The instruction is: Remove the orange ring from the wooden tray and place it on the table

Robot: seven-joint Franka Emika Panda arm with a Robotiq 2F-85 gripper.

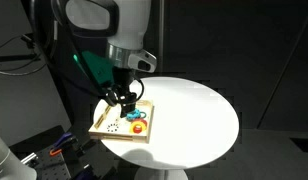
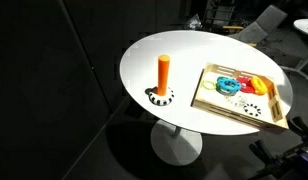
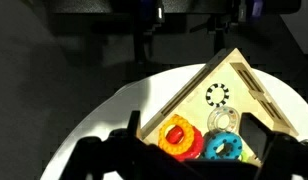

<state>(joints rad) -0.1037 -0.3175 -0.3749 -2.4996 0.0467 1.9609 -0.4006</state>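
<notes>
The orange ring (image 3: 164, 133) lies in the wooden tray (image 3: 237, 75), on top of a red rounded object (image 3: 182, 152), with red showing through its hole. It also shows as a small orange spot in an exterior view (image 1: 139, 127). My gripper (image 3: 192, 120) is open and empty, its two dark fingers spread either side of the rings, above them. In an exterior view my gripper (image 1: 122, 99) hangs just over the tray (image 1: 104, 128) on the white table (image 1: 194, 110). The tray (image 2: 209, 100) and table (image 2: 164, 45) show in the exterior view without the arm.
A blue ring (image 3: 222, 148), a clear ring (image 3: 225, 120) and a black-and-white dotted circle (image 3: 216, 95) share the tray. An upright orange peg (image 2: 164, 72) stands on a dotted base on the table away from the tray. Dark floor and cables surround the table.
</notes>
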